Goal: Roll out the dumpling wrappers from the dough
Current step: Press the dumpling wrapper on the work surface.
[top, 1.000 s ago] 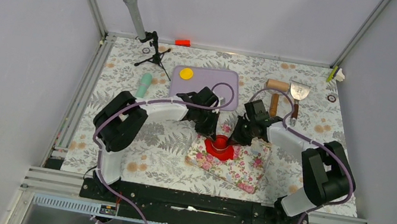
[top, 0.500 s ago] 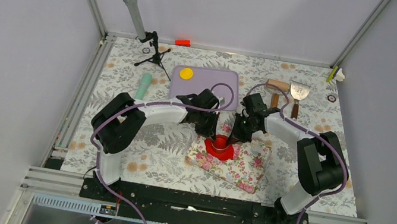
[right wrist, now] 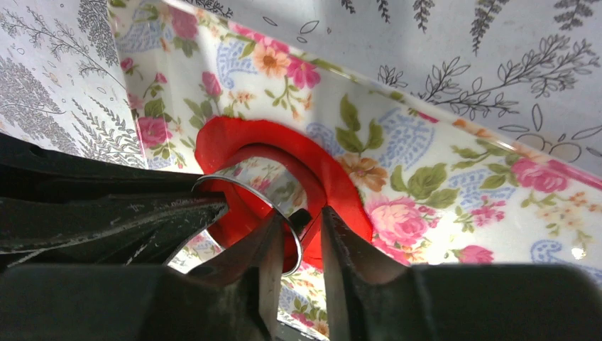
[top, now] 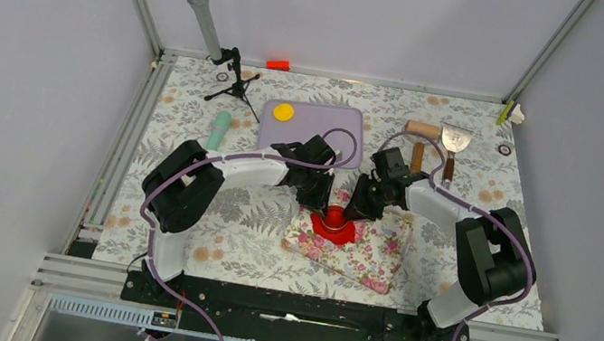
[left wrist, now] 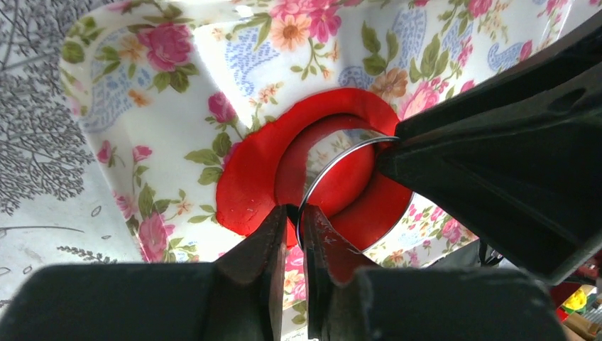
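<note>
The red dough (top: pixel 334 224) lies as a flat ragged sheet on a floral mat (top: pixel 363 252). A metal ring cutter (left wrist: pixel 334 158) stands pressed into it, with round red clay (left wrist: pixel 342 183) inside the ring. My left gripper (left wrist: pixel 294 213) is slightly open around the ring's near rim. My right gripper (right wrist: pixel 304 224) straddles the opposite rim (right wrist: pixel 241 186), its jaws a little apart. In the top view the left gripper (top: pixel 323 201) and the right gripper (top: pixel 355 208) meet over the dough. A yellow wrapper (top: pixel 284 112) lies on the purple tray (top: pixel 322 137).
A wooden rolling pin (top: pixel 419 143) and a metal scraper (top: pixel 454 142) lie at the back right. A teal tool (top: pixel 219 130) and a small tripod (top: pixel 235 79) are at the back left. A red-orange block (top: pixel 278 64) sits at the far edge.
My right gripper has stayed at the ring's right side. My left gripper has stayed on the ring.
</note>
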### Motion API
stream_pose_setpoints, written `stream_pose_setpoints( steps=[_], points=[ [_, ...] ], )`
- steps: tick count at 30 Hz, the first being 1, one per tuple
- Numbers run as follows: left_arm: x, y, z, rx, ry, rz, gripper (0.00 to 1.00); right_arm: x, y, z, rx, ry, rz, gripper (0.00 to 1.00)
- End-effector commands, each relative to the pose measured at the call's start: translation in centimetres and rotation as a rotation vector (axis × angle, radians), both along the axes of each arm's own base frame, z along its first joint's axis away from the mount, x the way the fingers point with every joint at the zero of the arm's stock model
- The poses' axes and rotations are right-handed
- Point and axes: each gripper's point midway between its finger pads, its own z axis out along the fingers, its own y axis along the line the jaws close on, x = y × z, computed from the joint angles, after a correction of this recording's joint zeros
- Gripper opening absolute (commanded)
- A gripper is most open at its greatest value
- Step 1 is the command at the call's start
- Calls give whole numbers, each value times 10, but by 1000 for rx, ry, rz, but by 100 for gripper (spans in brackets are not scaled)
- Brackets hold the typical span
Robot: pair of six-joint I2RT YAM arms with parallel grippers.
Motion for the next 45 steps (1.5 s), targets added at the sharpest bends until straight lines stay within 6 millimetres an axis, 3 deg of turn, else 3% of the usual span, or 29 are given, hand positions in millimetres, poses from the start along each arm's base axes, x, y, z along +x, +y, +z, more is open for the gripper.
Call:
stream_pose_setpoints(
  steps=[1,8,14,20,26,34,39,45],
  points=[
    [-58,44,-36,221,209,-66,15,28,-8,8,-19,-112,-89,36],
    [-52,38,-17,194,172,-65,21,33,-8,31,-5,-160,-112,41],
    [-46,38,8,176,121,-61,36,25,-13,50,24,-186,-170,45],
    [-39,35,28,157,77,-58,45,-4,-12,58,169,-169,-291,47],
    [-29,30,34,145,59,-61,56,-34,12,51,286,-126,-306,48],
    [-10,42,31,79,54,-30,55,-40,31,42,393,-100,-313,47],
    [-9,45,24,5,83,-44,55,-41,40,34,400,-77,-287,45],
    [-9,44,17,-40,111,-42,46,-45,48,25,406,-36,-250,39]
  ],
)
